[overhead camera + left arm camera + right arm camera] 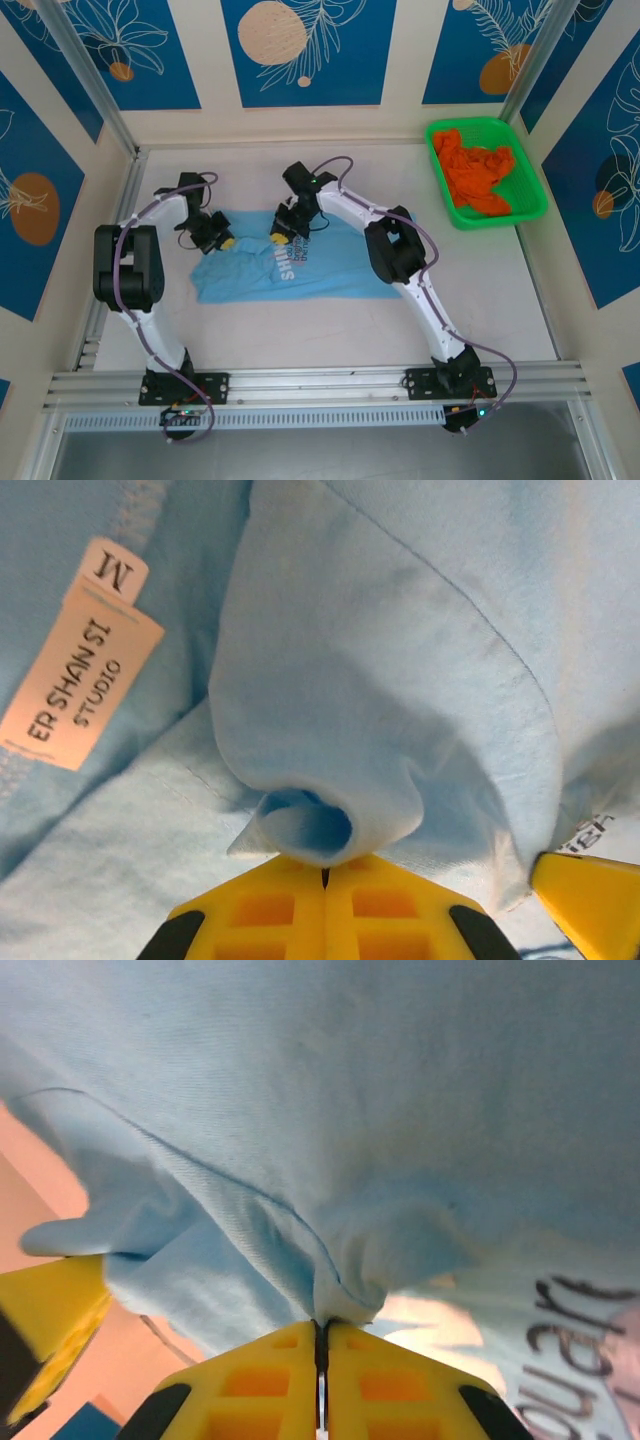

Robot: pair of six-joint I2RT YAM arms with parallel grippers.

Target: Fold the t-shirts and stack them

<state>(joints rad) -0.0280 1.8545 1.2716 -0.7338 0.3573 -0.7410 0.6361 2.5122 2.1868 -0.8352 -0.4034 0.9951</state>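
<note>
Soft, light, limp: blue shirt [300,272] flat on bench [300,335], left part bunched in left tool [228,242] and right tool [277,240], both pinching cloth tight; best taken by hems; orange shirt [480,175] crumpled in far-right basket [533,205].

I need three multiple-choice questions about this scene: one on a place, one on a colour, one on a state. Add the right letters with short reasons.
1. Where is the orange t-shirt? A. in the basket B. folded on the table C. held by an arm
2. What colour is the basket? A. red B. green C. white
3. The left gripper is: A. wide open B. shut on nothing C. shut on the blue t-shirt
Answers: 1 A, it lies crumpled in the basket; 2 B, its walls are green; 3 C, cloth is pinched between its yellow fingers.
</note>
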